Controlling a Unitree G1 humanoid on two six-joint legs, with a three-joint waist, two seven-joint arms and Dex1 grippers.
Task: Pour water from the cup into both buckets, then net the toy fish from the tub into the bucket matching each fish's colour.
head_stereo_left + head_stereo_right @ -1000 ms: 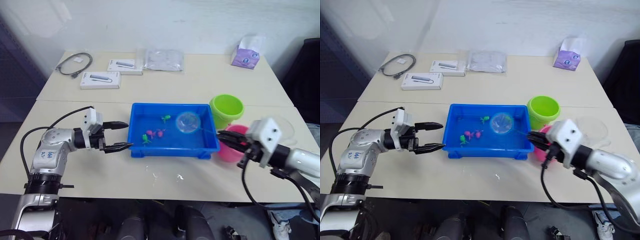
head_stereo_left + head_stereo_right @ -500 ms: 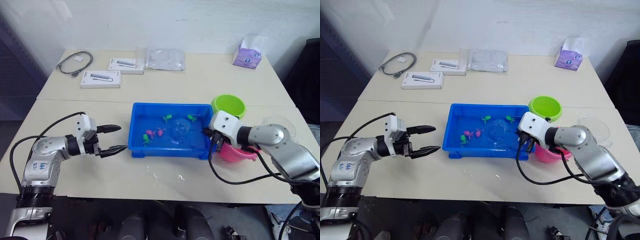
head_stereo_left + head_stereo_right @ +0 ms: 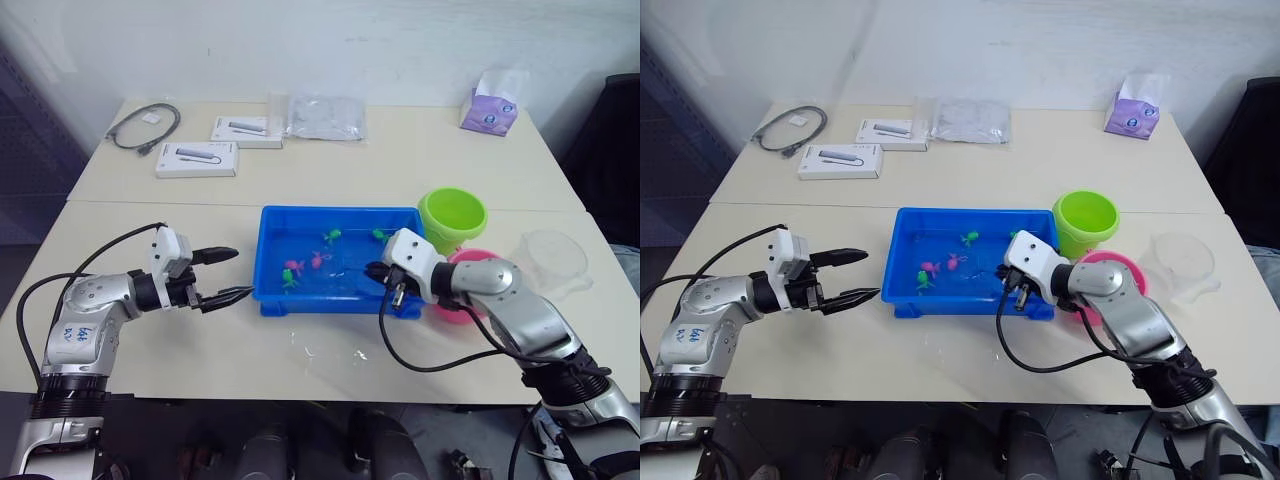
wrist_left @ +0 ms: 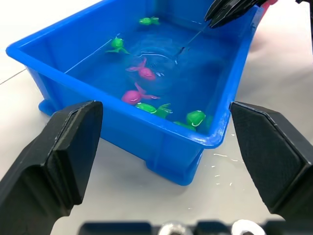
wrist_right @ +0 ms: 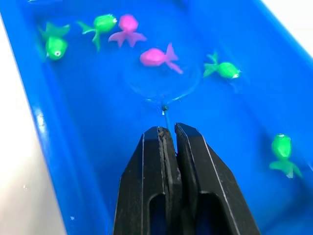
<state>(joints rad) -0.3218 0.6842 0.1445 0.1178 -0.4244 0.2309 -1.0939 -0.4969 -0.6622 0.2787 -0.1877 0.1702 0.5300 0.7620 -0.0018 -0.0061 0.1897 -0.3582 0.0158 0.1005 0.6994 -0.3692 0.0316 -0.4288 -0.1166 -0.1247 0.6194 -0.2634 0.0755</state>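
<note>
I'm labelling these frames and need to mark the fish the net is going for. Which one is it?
Look in the blue tub in the middle of the table, at the net held by the right gripper. Two pink fish lie close together; it is the pink fish inside the hoop, not the one beside the green fish.

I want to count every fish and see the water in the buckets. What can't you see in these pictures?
- Pink bucket: the right arm covers much of it in the head views, so its inside is hidden.
- Green bucket: the water level is too hard to tell.
- Fish over the net: whether it is truly inside the hoop is unclear through the water.
- Tub: its near wall may hide fish in the left wrist view.
</note>
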